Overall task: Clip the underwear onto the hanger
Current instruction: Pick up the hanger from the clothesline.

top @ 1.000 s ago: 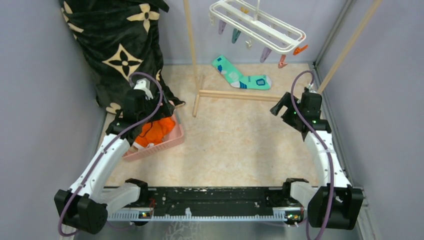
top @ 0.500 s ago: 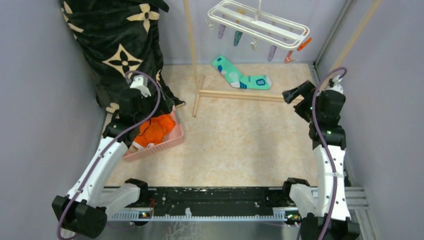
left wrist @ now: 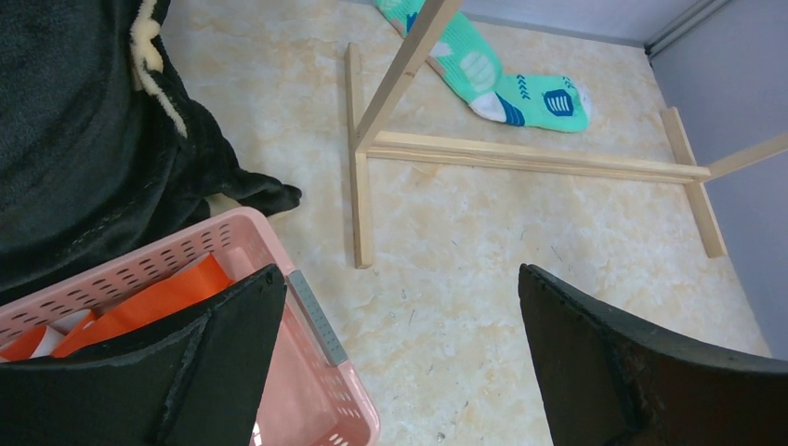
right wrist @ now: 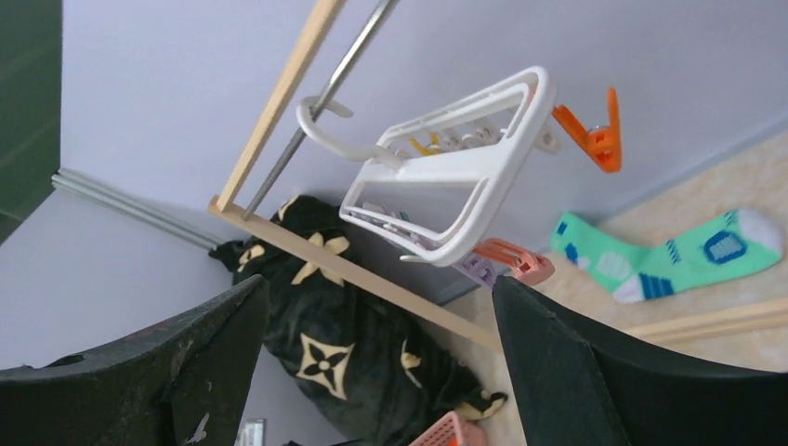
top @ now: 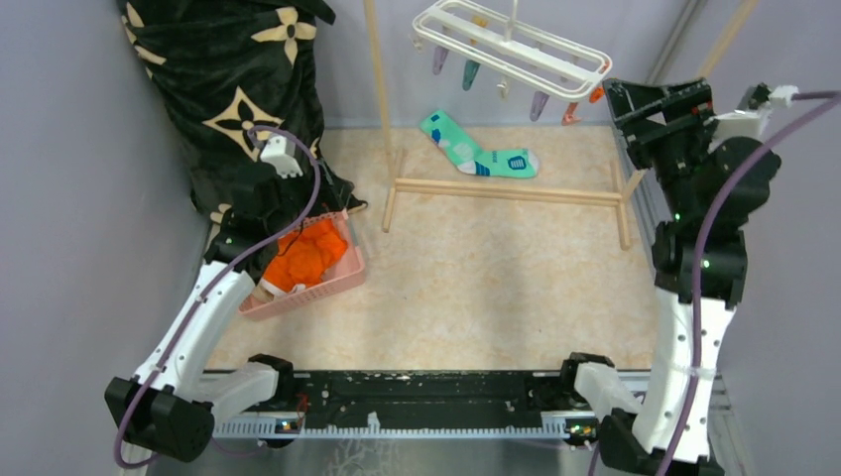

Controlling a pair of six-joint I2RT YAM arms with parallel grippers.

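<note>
Top external view: the left gripper (left wrist: 400, 288) hangs wide open and empty over the pink basket (top: 342, 280) at mid-left, where the orange underwear (top: 307, 253) lies bunched. The right gripper (right wrist: 379, 293) sits high at the upper right, jaws spread and empty, just beside the white hanger (top: 516, 50) at top centre. A green sock (top: 476, 154) lies on the floor below.

The left gripper (left wrist: 400, 279) hangs low, arm stretched forward, jaws wide, nothing between them; the right gripper (right wrist: 379, 283) sits high, jaws equally wide, empty.
</note>
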